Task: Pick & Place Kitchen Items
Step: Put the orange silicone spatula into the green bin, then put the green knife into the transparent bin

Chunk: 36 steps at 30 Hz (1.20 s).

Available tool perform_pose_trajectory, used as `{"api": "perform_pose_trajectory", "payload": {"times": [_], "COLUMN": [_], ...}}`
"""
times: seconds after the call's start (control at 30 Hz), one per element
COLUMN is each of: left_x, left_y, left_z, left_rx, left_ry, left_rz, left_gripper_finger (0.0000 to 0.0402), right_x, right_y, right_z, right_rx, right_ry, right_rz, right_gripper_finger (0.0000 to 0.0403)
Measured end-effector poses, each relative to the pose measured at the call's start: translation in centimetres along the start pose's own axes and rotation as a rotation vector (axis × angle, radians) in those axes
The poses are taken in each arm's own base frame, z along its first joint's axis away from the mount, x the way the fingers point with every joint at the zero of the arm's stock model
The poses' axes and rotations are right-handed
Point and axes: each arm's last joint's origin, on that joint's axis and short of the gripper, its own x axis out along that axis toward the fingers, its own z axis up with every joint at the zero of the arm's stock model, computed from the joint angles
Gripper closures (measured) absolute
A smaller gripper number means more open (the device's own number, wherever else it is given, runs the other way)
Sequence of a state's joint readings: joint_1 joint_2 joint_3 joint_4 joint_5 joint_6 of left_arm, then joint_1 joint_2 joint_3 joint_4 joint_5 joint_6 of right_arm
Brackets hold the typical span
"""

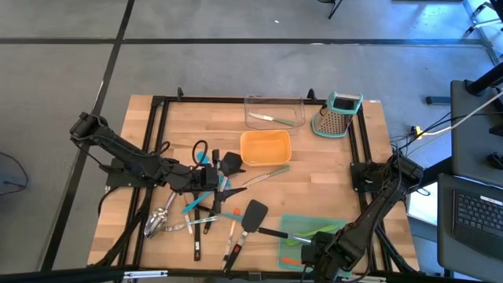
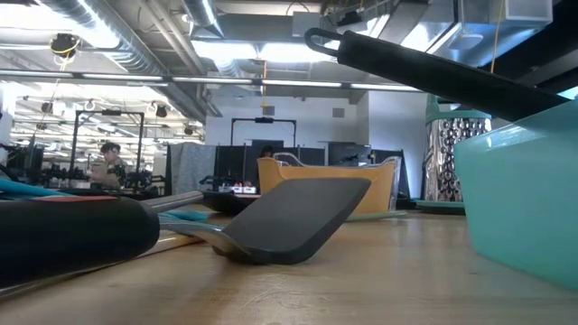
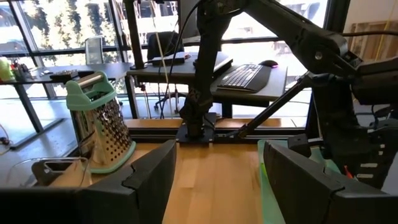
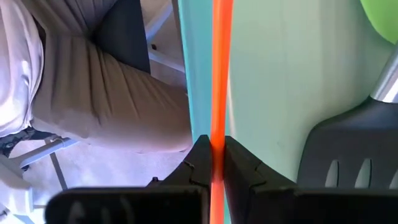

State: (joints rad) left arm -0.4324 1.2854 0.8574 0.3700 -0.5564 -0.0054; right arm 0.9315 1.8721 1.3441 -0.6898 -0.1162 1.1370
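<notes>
Orange tool (image 4: pixel 219 74) is pinched in the right gripper (image 4: pixel 215 163) over the teal tray (image 1: pixel 292 228) at the table's front right corner, which already holds a few utensils; most utensils (image 1: pixel 206 212) lie loose front-centre, under the part-open, empty left gripper (image 1: pixel 224 174); much sorting remains, I judge.

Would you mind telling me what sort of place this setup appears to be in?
Most likely a robotics lab or workshop in an open industrial hall. The low view shows exposed ceiling ducts and strip lighting, the left wrist view a desk with a keyboard, and the wooden table sits on a bare concrete floor.
</notes>
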Motion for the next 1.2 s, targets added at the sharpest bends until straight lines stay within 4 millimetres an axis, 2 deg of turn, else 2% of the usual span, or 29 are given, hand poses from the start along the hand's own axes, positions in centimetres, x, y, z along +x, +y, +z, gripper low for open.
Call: {"api": "perform_pose_trajectory", "payload": {"times": [0.17,0.53,0.9,0.97,1.2], "left_x": [0.0,0.0,0.0,0.0,0.0], "left_y": [0.0,0.0,0.0,0.0,0.0], "left_z": [0.0,0.0,0.0,0.0,0.0], "left_rx": [0.0,0.003,0.011,0.011,0.011], "left_ry": [0.0,0.003,0.001,0.001,0.002], "left_rz": [0.0,0.0,0.0,0.0,0.0], "left_gripper_finger": [0.0166,0.0173,0.0176,0.0177,0.0178], "right_x": [0.1,2.3,2.3,2.3,2.3], "right_y": [-0.1,-1.2,-1.5,-1.5,-1.4], "right_z": [0.0,-0.4,-0.4,-0.4,-0.4], "right_rx": [0.0,0.032,-0.015,-0.011,-0.005], "right_ry": [0.001,0.004,-0.005,-0.006,-0.012], "right_rz": [-0.002,0.084,0.054,0.055,0.061], "right_gripper_finger": [0.0386,0.0387,0.0385,0.0366,0.0231]}}
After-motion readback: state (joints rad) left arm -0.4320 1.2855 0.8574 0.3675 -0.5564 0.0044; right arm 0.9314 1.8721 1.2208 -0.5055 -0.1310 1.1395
